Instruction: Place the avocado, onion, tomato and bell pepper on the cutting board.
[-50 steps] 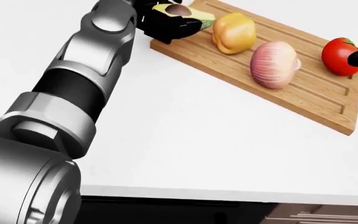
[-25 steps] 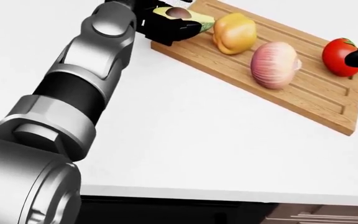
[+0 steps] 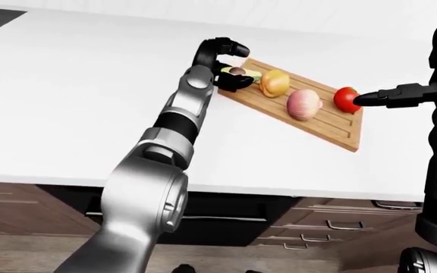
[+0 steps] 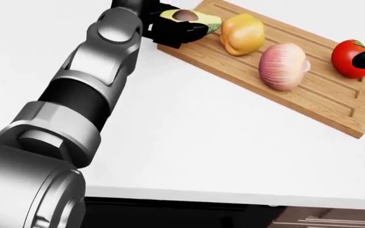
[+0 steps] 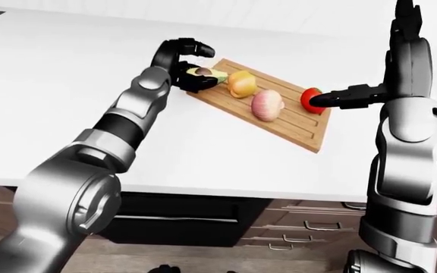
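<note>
Halved green avocado (image 4: 189, 17) is cradled by open left hand (image 5: 182, 63) at slatted wooden cutting board's (image 4: 322, 102) ten-o'clock corner. Right hand (image 3: 389, 96), fingertip only in head view, hovers above red tomato (image 3: 344, 99); closure cannot be told.

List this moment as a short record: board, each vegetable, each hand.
board: wooden cutting board on the white counter
avocado: halved avocado at the board's left end, fingers around it
pepper: yellow pepper on board
onion: onion on board, mid
tomato: tomato on board, right end
left hand: left hand open around the avocado
right hand: right hand above the tomato, grip unclear
</note>
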